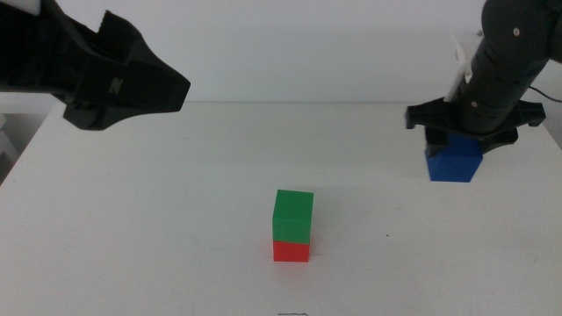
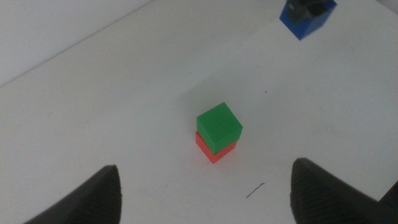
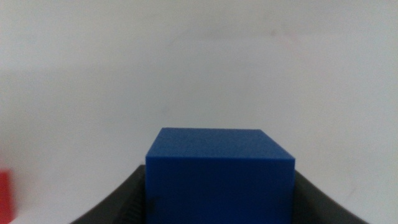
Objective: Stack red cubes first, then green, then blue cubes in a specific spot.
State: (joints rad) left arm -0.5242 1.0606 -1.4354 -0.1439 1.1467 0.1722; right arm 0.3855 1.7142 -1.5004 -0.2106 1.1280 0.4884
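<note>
no readable text, label, number or sign on cubes or table.

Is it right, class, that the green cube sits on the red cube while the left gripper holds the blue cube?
Not quite: the right gripper holds the blue cube, as the middle view shows. The green cube does sit on the red cube.

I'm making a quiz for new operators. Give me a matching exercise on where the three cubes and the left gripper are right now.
Things:
1. red cube
2. green cube
3. blue cube
4. left gripper

States:
A. between the right gripper's jaws
B. open, apart from every cube
C. on the table, bottom of the stack
D. on top of another cube

Pairs: 1-C, 2-D, 3-A, 4-B
</note>
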